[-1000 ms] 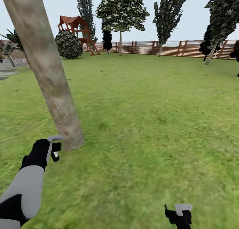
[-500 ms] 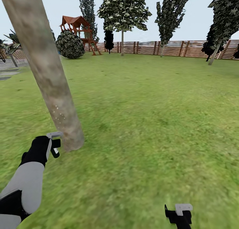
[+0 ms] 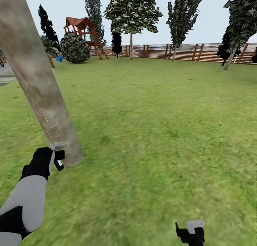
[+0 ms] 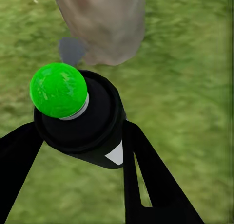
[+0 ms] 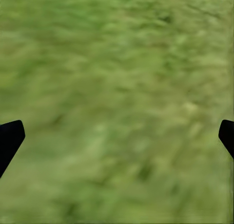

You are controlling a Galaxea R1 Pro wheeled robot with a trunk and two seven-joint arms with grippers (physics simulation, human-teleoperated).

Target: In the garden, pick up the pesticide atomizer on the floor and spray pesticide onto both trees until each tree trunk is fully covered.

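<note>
The mottled grey-brown tree trunk (image 3: 39, 85) leans across the left of the head view, its base (image 4: 105, 29) on the grass. Fine white pesticide specks (image 3: 50, 126) dot its lower part. My left gripper (image 3: 57, 156) sits right beside the trunk's base, shut on the pesticide atomizer (image 3: 59, 160). In the left wrist view the atomizer (image 4: 80, 119) shows a black body, a bright green round top and a white patch, clamped between my black fingers (image 4: 146, 180). My right gripper (image 3: 191, 231) hangs low over bare grass (image 5: 117, 107), open and holding nothing.
Green lawn (image 3: 160, 124) stretches to a brown slat fence (image 3: 185, 51). A wooden playhouse (image 3: 84, 30) and a round bush (image 3: 74, 48) stand at the back left, with a small blue object (image 3: 59, 57). Several other trees (image 3: 131, 14) line the far edge.
The head view has shifted, so the trunk now sits further left, uncovering a dark tree and a blue object behind it. My left gripper stays by the trunk's base with the atomizer.
</note>
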